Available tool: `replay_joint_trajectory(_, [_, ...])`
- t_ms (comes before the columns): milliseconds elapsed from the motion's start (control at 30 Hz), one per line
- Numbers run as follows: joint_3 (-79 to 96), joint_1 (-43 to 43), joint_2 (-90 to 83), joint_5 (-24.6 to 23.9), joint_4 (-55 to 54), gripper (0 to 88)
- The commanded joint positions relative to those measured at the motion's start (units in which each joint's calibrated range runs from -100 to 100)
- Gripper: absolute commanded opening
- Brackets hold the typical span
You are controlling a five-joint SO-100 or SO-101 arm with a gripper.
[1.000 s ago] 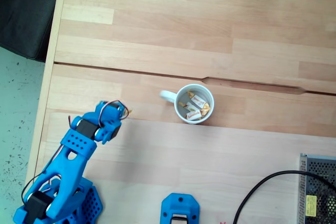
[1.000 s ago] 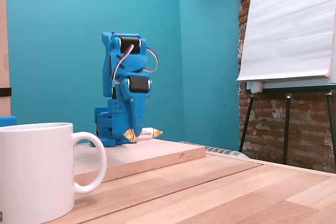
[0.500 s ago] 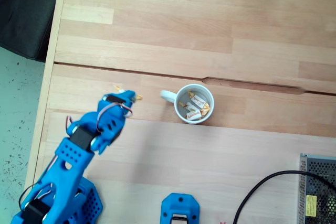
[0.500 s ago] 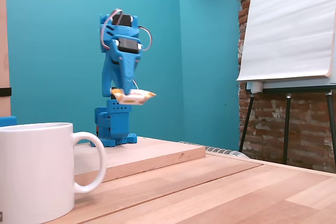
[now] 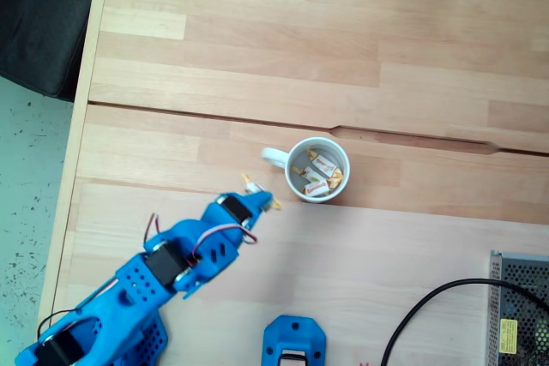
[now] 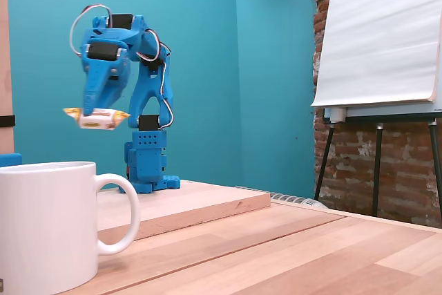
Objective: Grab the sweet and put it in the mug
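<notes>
We take the mug (image 5: 318, 169) as our landmark: a small round white cup with a short looped handle, standing upright on the wooden table (image 5: 360, 49). In a fixed view from above, its handle points left and we see three wrapped sweets (image 5: 319, 176) lying inside on its white bottom. In a fixed view from the side, the mug (image 6: 47, 226) sits large in the lower left foreground with its handle toward the right. The blue arm (image 5: 163, 272) reaches up from the lower left of the top-down view, and its gripper (image 5: 256, 201) ends just beside the mug's handle, a little below and to the left of the rim. The sweet (image 6: 96, 118) is clamped between the jaws: a tiny piece in a white-cream wrapper with yellow-orange twisted ends sticking out on both sides, lying roughly level. From the side it hangs in the air above the mug's rim, clear of it. From above we see the sweet (image 5: 262, 196) only as small yellow-orange tips poking out at the fingertips, not yet over the mug's opening. A black cable (image 5: 437, 306) curves across the table well to the lower right of the mug.
</notes>
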Motion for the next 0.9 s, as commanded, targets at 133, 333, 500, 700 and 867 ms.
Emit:
replay_joint_trajectory(133, [-7.0, 4.0, -2.1, 0.0, -0.7, 0.0])
replay_joint_trajectory(333, [-14.1, 3.9, 2.5, -0.4, -0.7, 0.0])
replay_joint_trajectory(500, [-18.8, 4.0, 7.9, -0.5, -0.7, 0.0])
replay_joint_trajectory(700, [-23.0, 4.4, 14.6, -0.1, -0.7, 0.0])
replay_joint_trajectory(867, [-27.3, 4.4, 20.3, -0.1, -0.7, 0.0])
